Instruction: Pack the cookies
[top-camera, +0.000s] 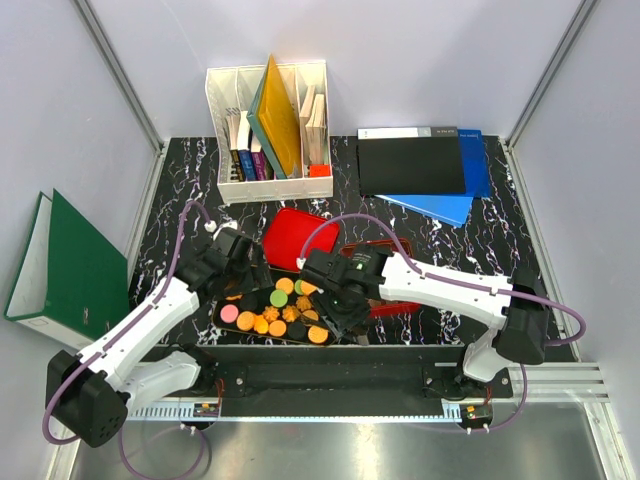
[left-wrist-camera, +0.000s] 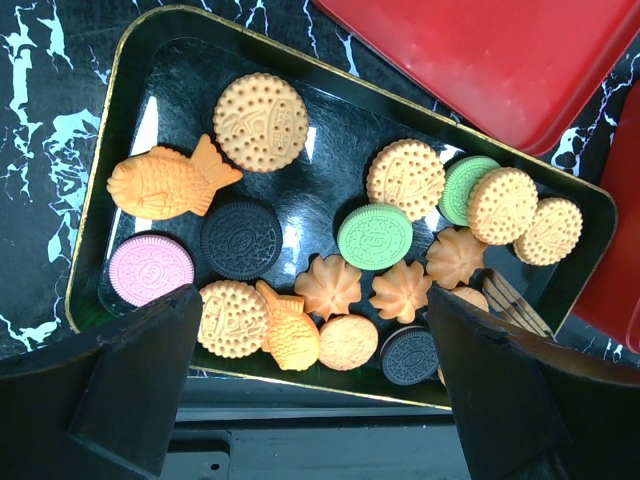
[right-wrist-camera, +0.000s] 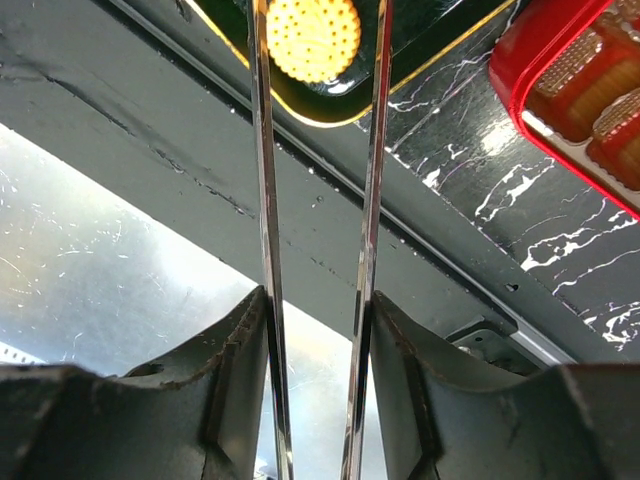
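A white file rack (top-camera: 268, 130) and folders (top-camera: 420, 165) line the black marble table's (top-camera: 480, 250) far edge; a red flat lid (top-camera: 298, 238) and a red gridded tin (right-wrist-camera: 512, 75) lie mid-table. The left gripper (left-wrist-camera: 310, 335) hangs wide open above the black gold-rimmed tray (left-wrist-camera: 120, 90) by the near edge, where the cookies (left-wrist-camera: 375, 237) lie flat, faces up. The right gripper (right-wrist-camera: 315, 310) clenches metal tongs (right-wrist-camera: 262, 200), blades flanking one yellow cookie (right-wrist-camera: 312, 38).

cookies (left-wrist-camera: 375, 237) in tray (left-wrist-camera: 320, 170) at front of worktop (top-camera: 470, 250); lid (top-camera: 298, 238) just behind, tin (right-wrist-camera: 515, 55) to its right; book rack (top-camera: 270, 188), folders (top-camera: 420, 165) at back
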